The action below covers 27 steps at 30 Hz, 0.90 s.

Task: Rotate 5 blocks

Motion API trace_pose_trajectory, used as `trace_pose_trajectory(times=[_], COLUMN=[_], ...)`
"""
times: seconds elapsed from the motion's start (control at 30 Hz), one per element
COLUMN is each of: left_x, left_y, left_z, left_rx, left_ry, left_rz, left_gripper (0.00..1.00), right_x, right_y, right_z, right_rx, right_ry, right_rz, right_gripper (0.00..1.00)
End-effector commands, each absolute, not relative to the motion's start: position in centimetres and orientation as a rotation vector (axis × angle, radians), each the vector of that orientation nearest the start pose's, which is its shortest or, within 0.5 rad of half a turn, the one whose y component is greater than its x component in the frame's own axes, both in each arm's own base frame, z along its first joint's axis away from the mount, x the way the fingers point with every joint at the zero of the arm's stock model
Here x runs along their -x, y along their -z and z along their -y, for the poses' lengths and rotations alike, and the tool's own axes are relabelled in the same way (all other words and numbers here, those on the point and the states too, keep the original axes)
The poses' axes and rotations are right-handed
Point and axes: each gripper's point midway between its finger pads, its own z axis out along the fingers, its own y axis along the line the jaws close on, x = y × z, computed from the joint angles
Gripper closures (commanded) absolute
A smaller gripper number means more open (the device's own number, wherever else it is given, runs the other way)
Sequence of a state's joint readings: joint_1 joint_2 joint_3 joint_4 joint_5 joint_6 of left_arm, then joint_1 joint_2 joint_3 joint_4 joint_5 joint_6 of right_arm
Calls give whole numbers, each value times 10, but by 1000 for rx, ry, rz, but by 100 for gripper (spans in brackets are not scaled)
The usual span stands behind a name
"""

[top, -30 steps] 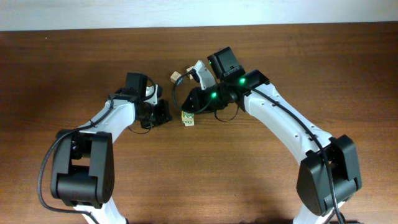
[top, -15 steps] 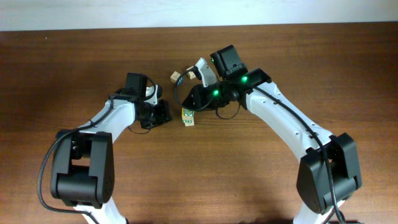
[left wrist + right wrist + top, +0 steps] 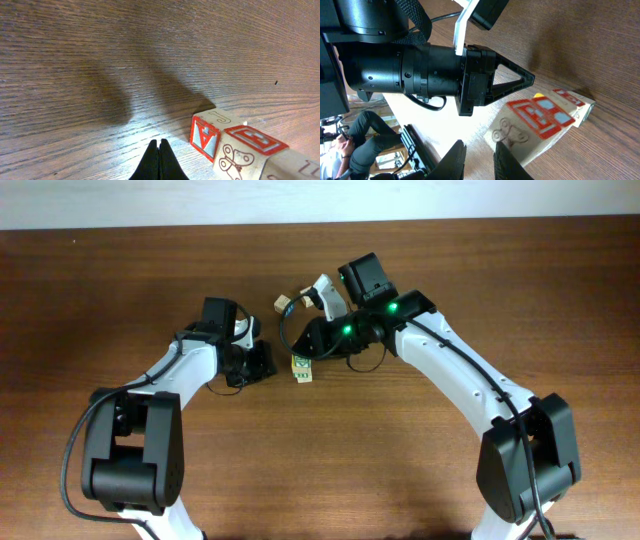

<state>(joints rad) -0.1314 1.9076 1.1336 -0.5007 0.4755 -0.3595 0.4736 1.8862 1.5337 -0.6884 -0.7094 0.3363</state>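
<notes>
On the dark brown, wood-grained table (image 3: 330, 470), the black left gripper (image 3: 160, 148) pointed down at the boards with its two fingertips pressed together and nothing between them. Just to its right lay the blocks (image 3: 235, 150), small pale wooden alphabet cubes stacked in a small tower. In the left wrist view the tower's long axis ran from mid-frame off toward the lower right corner, and its side faced that gripper without touching it. The bottom cube carried a red-framed letter "A" on white. Another side of that cube showed a faint engraved "J", one side of the next cube up bore a red letter that looked like "E", and another side had an outlined butterfly. From overhead only the near part of the tower showed, marked in green and yellow. The rest lay under the black right gripper (image 3: 480, 146), whose fingers stood a little apart with only bright surface between them. The butterfly-sided cube lay just beyond the right finger. Whether they touched could not be told. A separate pale cube (image 3: 283, 304) sat farther back, apart from the tower, its markings too small to read. A white wall strip (image 3: 320, 200) bordered the table's far edge, and a seated person (image 3: 355, 135) appeared in the right wrist view.
</notes>
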Motion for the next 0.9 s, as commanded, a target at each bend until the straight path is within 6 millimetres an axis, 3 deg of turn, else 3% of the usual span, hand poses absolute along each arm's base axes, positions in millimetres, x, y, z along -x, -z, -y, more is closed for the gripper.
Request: trace_pose_trajectory(times=[0.0,0.17,0.37,0.43,0.53,0.63,0.77,0.87], left_x=[-380,-380,-380,-380,-381,-388,-399,-399], left_y=[-20,-20,-20,-20,-23,-40,-78,-118], left_z=[131,131,131,131,132,133,123,99], left_rx=[195,195,164,157,110,39,9,38], left_ry=[796,796,792,792,792,782,683,490], left_rz=[-2853,-2854,-2852,-2852,-2842,-2795,-2694,-2616], left_gripper=[100,100,100,100,100,100,100,100], right_x=[-359,-359,-364,-369,-375,-381,-383,-376], right_y=[-165,-168,-187,-193,-200,-217,-237,-258], right_z=[-311,-312,-315,-308,-292,-263,-219,-181], right_rx=[467,473,525,524,518,511,446,405], right_ry=[-1227,-1240,-1248,-1234,-1208,-1161,-1053,-914], right_rz=[-2642,-2633,-2578,-2574,-2577,-2565,-2559,-2547], right_gripper=[79,79,79,79,79,80,80,79])
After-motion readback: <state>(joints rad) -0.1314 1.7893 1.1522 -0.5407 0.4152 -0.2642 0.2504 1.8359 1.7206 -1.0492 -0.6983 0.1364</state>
